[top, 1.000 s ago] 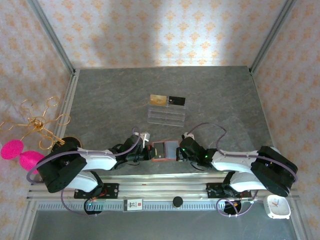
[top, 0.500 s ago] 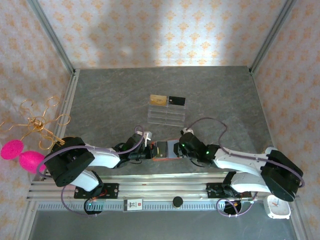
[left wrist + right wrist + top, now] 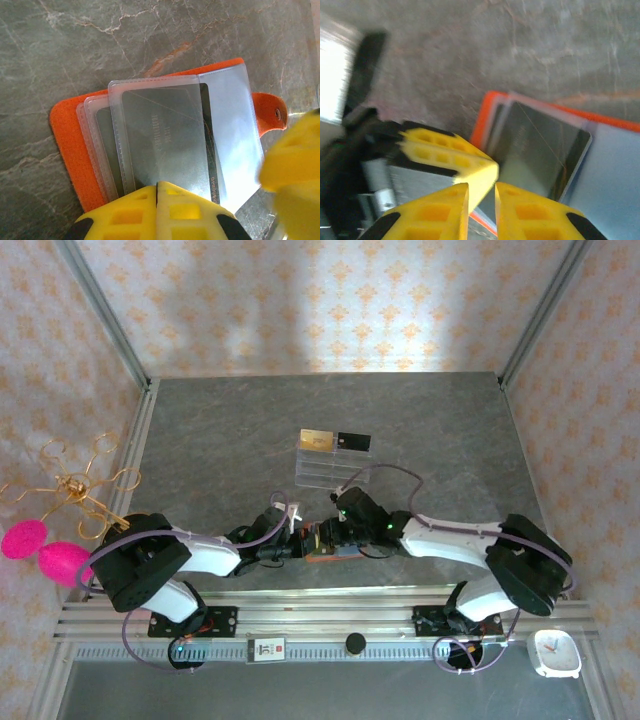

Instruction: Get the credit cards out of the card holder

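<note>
The orange card holder (image 3: 65,145) lies open near the table's front edge (image 3: 335,554), its clear sleeves fanned out and its snap tab (image 3: 272,112) to the right. A dark card (image 3: 165,135) sits inside the top sleeve (image 3: 540,145). My left gripper (image 3: 157,186) is shut, its tips against the sleeves' near edge; whether they pinch a sleeve I cannot tell. My right gripper (image 3: 481,192) hovers over the holder's left part with a narrow gap and nothing between its fingers. A gold card (image 3: 317,439) and a black card (image 3: 353,441) lie on the acrylic rack (image 3: 333,475).
A gold wire stand (image 3: 75,485) with pink pieces (image 3: 45,550) is off the table's left side. A white clock (image 3: 556,653) lies at the front right, beyond the aluminium rail (image 3: 300,615). Both arms crowd the holder.
My right gripper has swung left from the holder's right edge to above its left part, and its jaws have parted a little. The left gripper has stayed shut at the holder.
</note>
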`<state>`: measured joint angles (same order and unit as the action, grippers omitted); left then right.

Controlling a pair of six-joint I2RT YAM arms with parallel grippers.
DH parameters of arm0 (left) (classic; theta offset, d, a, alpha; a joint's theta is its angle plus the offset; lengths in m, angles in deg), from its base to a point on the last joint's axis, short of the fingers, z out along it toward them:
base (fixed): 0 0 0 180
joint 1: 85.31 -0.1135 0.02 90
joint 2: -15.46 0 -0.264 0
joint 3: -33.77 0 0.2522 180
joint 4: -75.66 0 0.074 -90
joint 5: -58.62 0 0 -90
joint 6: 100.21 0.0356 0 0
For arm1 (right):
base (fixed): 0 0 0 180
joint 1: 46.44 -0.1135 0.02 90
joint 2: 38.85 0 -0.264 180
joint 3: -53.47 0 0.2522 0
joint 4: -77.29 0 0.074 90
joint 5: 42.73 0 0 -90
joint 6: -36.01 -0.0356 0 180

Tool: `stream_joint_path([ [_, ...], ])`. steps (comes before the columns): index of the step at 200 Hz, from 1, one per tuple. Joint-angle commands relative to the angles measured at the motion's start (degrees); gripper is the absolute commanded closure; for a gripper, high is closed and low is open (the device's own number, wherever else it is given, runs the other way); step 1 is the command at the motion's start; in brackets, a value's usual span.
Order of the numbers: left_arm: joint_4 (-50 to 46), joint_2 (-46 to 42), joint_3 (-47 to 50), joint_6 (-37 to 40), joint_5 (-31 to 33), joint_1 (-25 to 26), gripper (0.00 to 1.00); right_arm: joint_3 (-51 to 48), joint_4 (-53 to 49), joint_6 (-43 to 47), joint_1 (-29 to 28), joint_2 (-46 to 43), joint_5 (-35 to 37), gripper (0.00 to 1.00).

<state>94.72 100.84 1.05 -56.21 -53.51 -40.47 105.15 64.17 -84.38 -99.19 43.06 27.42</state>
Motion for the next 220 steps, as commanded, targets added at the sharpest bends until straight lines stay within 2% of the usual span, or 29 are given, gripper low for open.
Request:
stream_joint_path([
  [1,0.1,0.6,1.3,1.2,-1.0,-0.2,1.00,-2.3,2.5,-2.6,1.5,0.2,-0.6,0.79],
  [45,0.5,0.4,1.4,1.1,-1.1,-0.2,1.00,-6.8,6.3,-5.4,5.4,-0.2,-2.6,0.80],
  [143,0.3,-0.3,1.6,1.0,-1.4,-0.3,1.00,-7.0,10.9,-7.2,5.8,4.4,-5.8,0.84],
  [170,0.8,0.0,1.7,0.8,-1.9,-0.3,1.00,-6.8,12.7,-7.2,5.8,4.8,-7.2,0.91],
  [188,0.7,0.1,1.7,0.8,-1.9,-0.2,1.00,-7.0,12.6,-7.1,5.9,4.5,-7.2,1.00],
  [220,0.3,-0.4,1.9,0.7,-1.5,-0.3,1.00,-8.7,12.4,-7.5,6.1,2.1,-6.0,1.00],
])
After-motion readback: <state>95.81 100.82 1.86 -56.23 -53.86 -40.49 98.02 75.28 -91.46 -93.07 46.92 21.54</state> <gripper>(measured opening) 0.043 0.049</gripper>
